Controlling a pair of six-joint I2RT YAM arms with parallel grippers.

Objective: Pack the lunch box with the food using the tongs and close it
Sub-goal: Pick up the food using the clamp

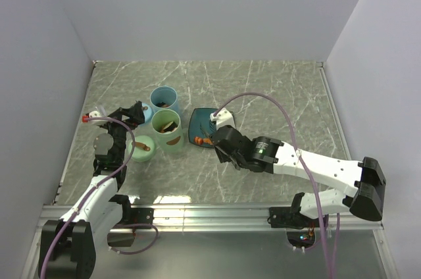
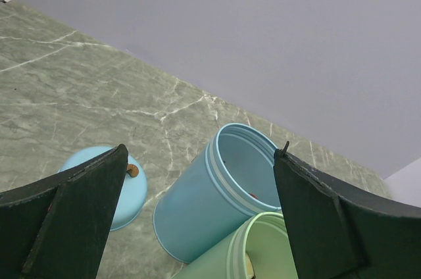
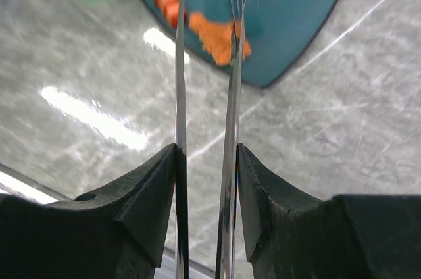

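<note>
Two thin silver arms of the tongs point(image 3: 181, 62) are pinched between the right gripper's point(image 3: 207, 160) fingers. Their tips reach over the teal plate point(image 3: 296, 22), past the orange chunks point(image 3: 214, 39). Left of the plate, past the green cup point(image 2: 217, 262) and blue cup point(image 2: 197, 206), the left gripper point(image 2: 202, 152) hangs spread wide, holding nothing.

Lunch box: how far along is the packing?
Done: the green tub holds brown food. In hand: the right hand grips the tongs, tips past the orange chunks on the teal plate. Left: moving those chunks, then closing; the blue lid lies off.
</note>
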